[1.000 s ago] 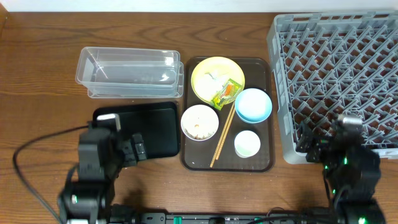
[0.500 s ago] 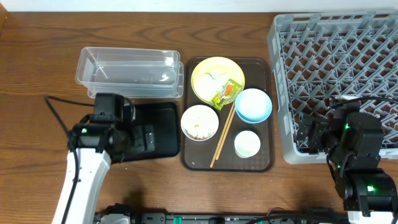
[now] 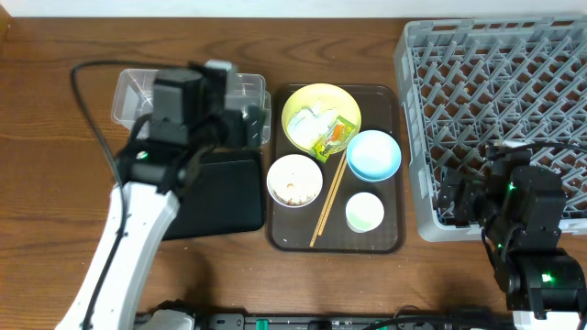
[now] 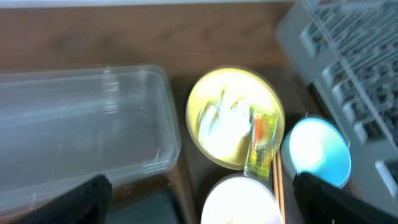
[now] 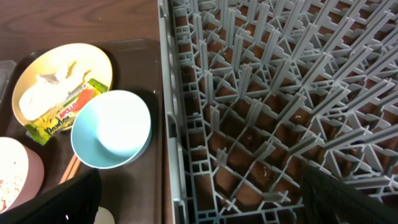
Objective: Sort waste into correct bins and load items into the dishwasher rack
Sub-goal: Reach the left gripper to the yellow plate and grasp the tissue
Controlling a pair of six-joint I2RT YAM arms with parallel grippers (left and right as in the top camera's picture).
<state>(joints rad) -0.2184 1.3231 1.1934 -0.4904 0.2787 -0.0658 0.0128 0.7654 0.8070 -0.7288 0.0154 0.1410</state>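
Observation:
On the brown tray (image 3: 390, 240) lie a yellow plate (image 3: 303, 99) with crumpled white paper (image 3: 315, 115) and a green-yellow-orange wrapper (image 3: 334, 137), a light blue bowl (image 3: 373, 154), a white bowl (image 3: 293, 179) with food scraps, a small white cup (image 3: 364, 213) and chopsticks (image 3: 326, 203). My left gripper (image 3: 253, 124) is open and empty above the right end of the clear tub (image 3: 138, 92), beside the plate (image 4: 211, 87). My right gripper (image 3: 453, 196) is open and empty over the front left corner of the grey rack (image 3: 495, 101).
The black tray (image 3: 225, 197) lies in front of the clear tub, left of the brown tray. The left arm's cable (image 3: 92, 110) loops over the table's left side. The rack fills the right side.
My left arm has swung away from me, from over the black tray to over the clear tub's right end near the plate. The right arm shifted slightly, then held still.

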